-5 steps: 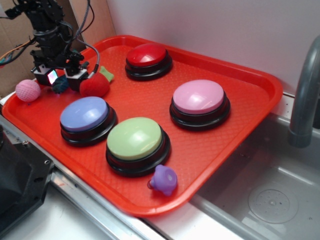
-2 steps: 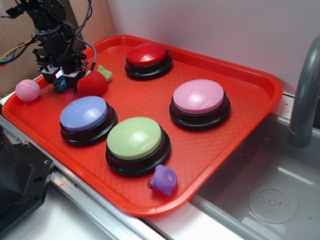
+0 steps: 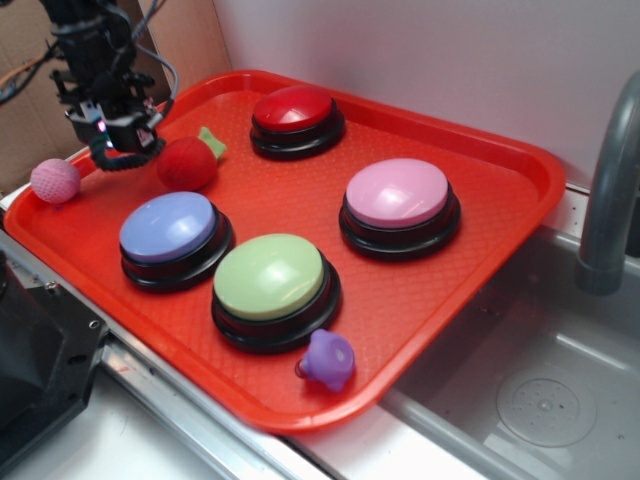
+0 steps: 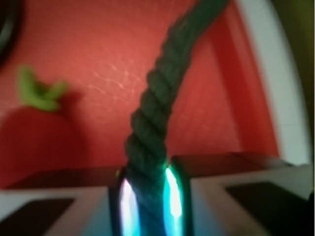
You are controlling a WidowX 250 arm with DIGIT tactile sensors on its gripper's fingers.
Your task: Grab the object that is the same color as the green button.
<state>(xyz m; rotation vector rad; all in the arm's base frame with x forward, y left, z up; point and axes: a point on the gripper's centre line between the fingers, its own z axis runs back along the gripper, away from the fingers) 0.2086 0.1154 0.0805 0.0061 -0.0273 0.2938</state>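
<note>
Raised since a second ago off the red tray (image 3: 480, 260), with the gripper (image 3: 122, 152) pinching the dark green rope piece (image 4: 152, 142), which dangles below it clear of the tray: grab apparently made, color much darker than the green button (image 3: 270, 277). Confirmed only in the wrist view, pads (image 4: 172, 196) pressed on the twisted strand, plush strawberry (image 4: 34, 142) off to one side; from outside, just a dark loop under the gripper.

A plain pale wall (image 3: 430, 60) closes the rear of the scene. Brown cardboard (image 3: 185, 40) stands at the rear left corner. A grey metal sink basin (image 3: 520, 390) with a round drain (image 3: 546, 406) lies to the right, a grey faucet pipe (image 3: 610, 190) rising beside it. Lighting is even and diffuse.
</note>
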